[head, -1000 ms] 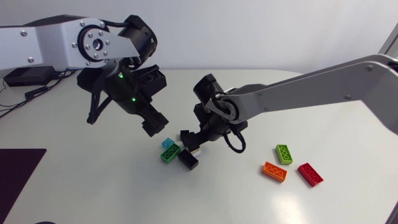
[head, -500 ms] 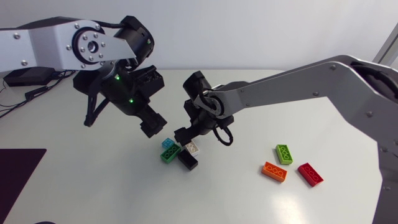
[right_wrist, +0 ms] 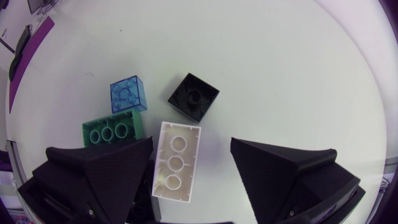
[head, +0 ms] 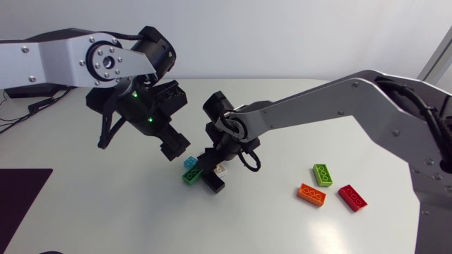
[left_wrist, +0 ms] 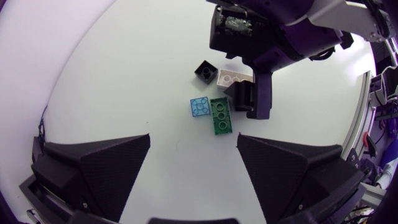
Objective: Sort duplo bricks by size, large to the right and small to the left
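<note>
A cluster of bricks lies mid-table: a small light-blue brick [head: 191, 163], a long green brick [head: 191, 175], a long white brick [head: 223, 168] and a small black brick [head: 214, 185]. My right gripper [head: 212, 165] is lowered over the cluster. In the right wrist view the white brick [right_wrist: 176, 162] lies between the open fingers of the right gripper [right_wrist: 189, 183], with a gap on one side; the blue [right_wrist: 129, 93], green [right_wrist: 112, 130] and black [right_wrist: 194, 96] bricks lie ahead. My left gripper [head: 174, 145] hovers open just beside the cluster, and its wrist view shows nothing between the left gripper's [left_wrist: 193, 171] fingers.
Three long bricks lie at the right of the table: lime green [head: 323, 174], orange [head: 311, 195] and red [head: 352, 197]. A dark mat [head: 21, 194] covers the front left corner.
My right gripper has moved left and down over the white brick, and its fingers have drawn somewhat closer together. The left arm has barely shifted.
</note>
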